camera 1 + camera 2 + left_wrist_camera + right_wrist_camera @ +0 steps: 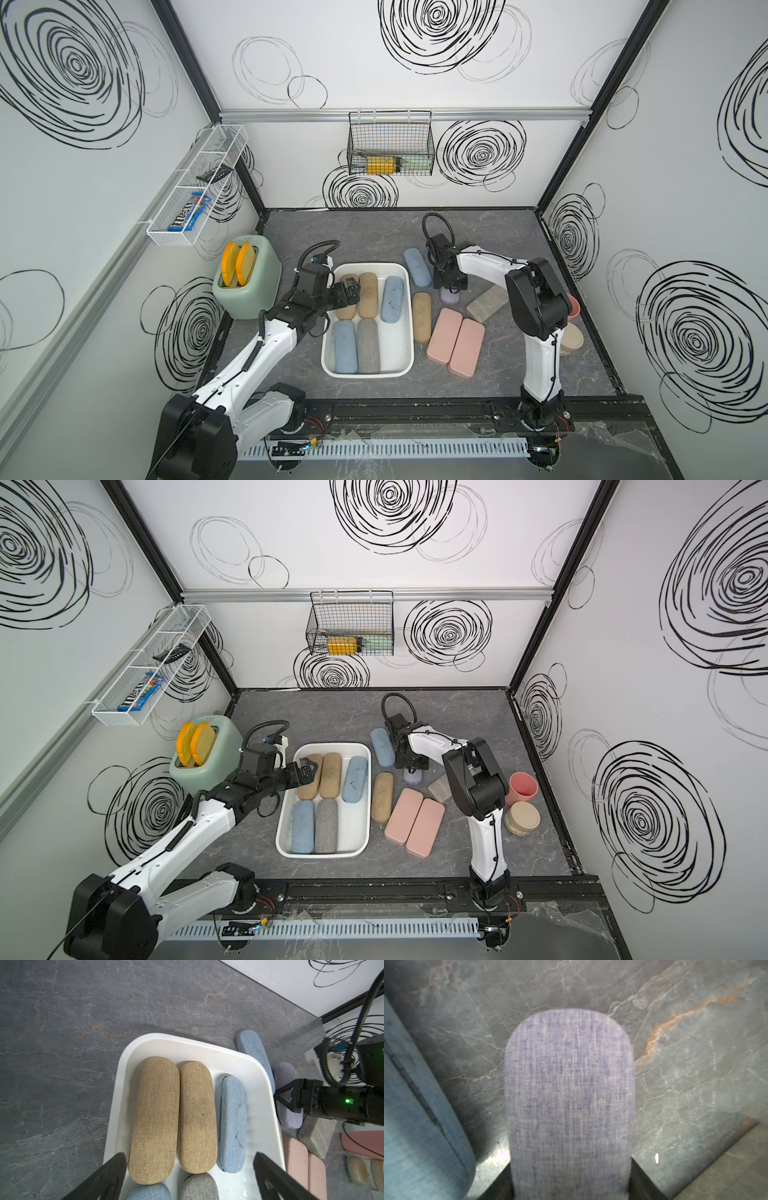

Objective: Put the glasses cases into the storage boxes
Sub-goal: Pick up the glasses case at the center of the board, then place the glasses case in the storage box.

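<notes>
Pinching the lilac case [569, 1095] on the desk [374, 237] is the right tool [571, 1184]; the left tool [351, 291] hangs spread wide over the white storage box [397, 349].

Nearest in the box lie a blue case [345, 345] and a grey case [368, 345] side by side. Beyond them are two tan cases [368, 294] and a second blue case [392, 298], and the left tool is above the tan one at 11 o'clock. At 3 o'clock of the box two pink cases [444, 330] touch, with a loose tan case [422, 316] just beside the rim. The grey-beige case [487, 302] and the lilac case lie at 2 o'clock, and a loose blue case [417, 267] lies farthest, at 1 o'clock.
</notes>
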You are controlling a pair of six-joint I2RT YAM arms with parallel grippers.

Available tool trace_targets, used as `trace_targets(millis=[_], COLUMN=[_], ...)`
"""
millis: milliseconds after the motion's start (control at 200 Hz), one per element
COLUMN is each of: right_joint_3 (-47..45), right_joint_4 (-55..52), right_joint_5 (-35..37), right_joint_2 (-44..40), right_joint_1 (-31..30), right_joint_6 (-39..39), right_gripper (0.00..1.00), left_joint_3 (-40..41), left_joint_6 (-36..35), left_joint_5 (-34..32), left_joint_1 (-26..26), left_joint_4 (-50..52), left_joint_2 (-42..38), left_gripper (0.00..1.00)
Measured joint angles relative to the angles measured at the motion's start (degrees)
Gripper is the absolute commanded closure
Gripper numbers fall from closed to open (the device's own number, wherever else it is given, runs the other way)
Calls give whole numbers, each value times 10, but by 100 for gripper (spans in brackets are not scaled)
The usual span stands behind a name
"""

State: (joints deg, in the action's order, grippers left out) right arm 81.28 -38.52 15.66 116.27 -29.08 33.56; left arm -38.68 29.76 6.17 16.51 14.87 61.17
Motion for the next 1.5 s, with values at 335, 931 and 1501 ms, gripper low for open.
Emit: trace_targets(millis=[335,931,1501], right_joint_3=[5,5,-6], right_joint_4=[-40,-68,-74], right_joint_5=[27,39,-116], right_joint_2=[-102,-309,-299], right_joint_1=[-58,-295,-376], right_joint_6=[23,110,179], right_gripper=[52,55,55], left_joint_3=[0,0,0], left_joint_6=[0,-7,-9], left_joint_5=[0,-11,-10], left_joint_1=[6,14,26], left_joint_4=[0,0,1], left_joint_2=[-1,19,19], left_gripper=[1,1,1])
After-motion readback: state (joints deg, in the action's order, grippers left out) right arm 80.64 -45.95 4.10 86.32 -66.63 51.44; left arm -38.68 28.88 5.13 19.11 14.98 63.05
